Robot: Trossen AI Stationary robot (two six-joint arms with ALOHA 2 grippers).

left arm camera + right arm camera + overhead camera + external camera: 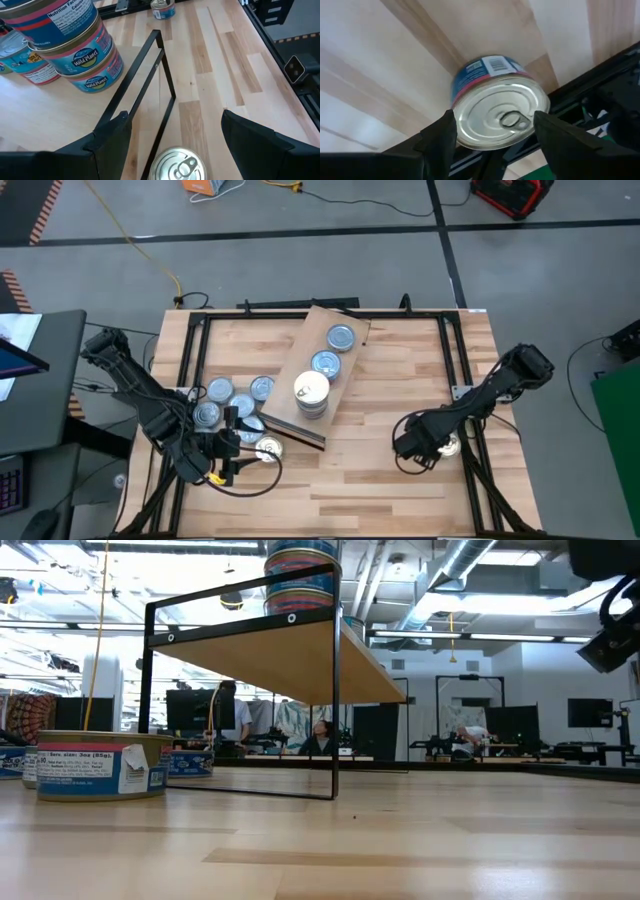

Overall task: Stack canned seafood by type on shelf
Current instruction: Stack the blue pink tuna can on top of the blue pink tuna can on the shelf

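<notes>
High view: the shelf (318,370) lies angled on the surface (380,480), carrying 2 silver-topped cans and a pale-lidded stack (311,393). Several loose cans (232,405) sit just beside the left gripper (243,452), so most sorting looks undone. The right gripper (442,446) sits well apart from the shelf.

Low view: a striped can stack (302,575) tops the shelf.

Left wrist view: fingers spread, a pull-tab can (178,164) between them, unclamped.

Right wrist view: the right gripper's fingers (440,137) flank a can (499,112); contact looks likely, but I cannot tell.

Left gripper (243,445) fingers wide apart; right gripper (440,444) fingers clamped.
</notes>
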